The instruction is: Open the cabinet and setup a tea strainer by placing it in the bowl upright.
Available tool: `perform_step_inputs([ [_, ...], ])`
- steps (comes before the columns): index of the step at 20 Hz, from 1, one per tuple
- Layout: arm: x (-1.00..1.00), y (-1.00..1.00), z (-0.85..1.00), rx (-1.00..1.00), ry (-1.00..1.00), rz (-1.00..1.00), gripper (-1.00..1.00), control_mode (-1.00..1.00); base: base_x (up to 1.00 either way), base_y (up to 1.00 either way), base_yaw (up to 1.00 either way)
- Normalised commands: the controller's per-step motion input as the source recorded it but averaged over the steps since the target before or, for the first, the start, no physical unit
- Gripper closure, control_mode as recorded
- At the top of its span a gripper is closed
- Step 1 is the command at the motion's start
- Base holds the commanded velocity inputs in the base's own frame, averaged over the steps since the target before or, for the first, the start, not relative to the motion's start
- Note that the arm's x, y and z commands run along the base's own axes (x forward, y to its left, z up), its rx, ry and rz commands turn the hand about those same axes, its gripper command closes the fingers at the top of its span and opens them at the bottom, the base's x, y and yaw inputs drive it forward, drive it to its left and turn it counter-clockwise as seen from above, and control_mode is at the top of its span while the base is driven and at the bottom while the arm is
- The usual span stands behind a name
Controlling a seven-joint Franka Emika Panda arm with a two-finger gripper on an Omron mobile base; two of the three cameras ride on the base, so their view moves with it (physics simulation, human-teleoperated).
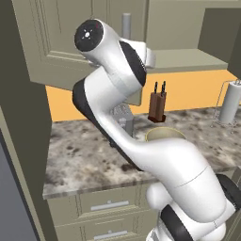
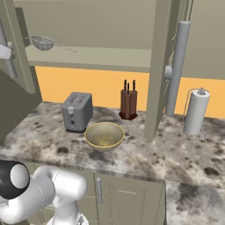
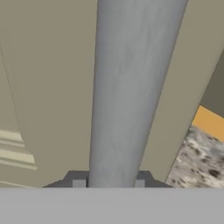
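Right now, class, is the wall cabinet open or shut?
Open. In the right base view both cabinet doors stand swung out, showing the shelf where the tea strainer lies. The gripper clasps one door's handle.

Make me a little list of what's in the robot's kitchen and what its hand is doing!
cabinet: both doors swung open
gripper: closed around the grey bar handle of the left door
tea strainer: lying on the cabinet shelf, left end
bowl: on the counter, empty, right of the toaster
knife block: behind the bowl, by the orange wall
paper towel roll: on its stand, far right
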Motion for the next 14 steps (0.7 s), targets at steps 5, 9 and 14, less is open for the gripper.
perform_step_inputs([
  [5,-0.03,0.26,-0.01,0.0,0.0,0.0,1.0,-1.0,0.0,0.0,0.0],
  [9,0.0,0.2,0.0,0.0,0.0,0.0,-1.0,-1.0,0.0,0.0,0.0],
  [14,-0.02,0.1,0.0,-0.01,0.01,0.0,-1.0,-1.0,0.0,0.0,0.0],
])
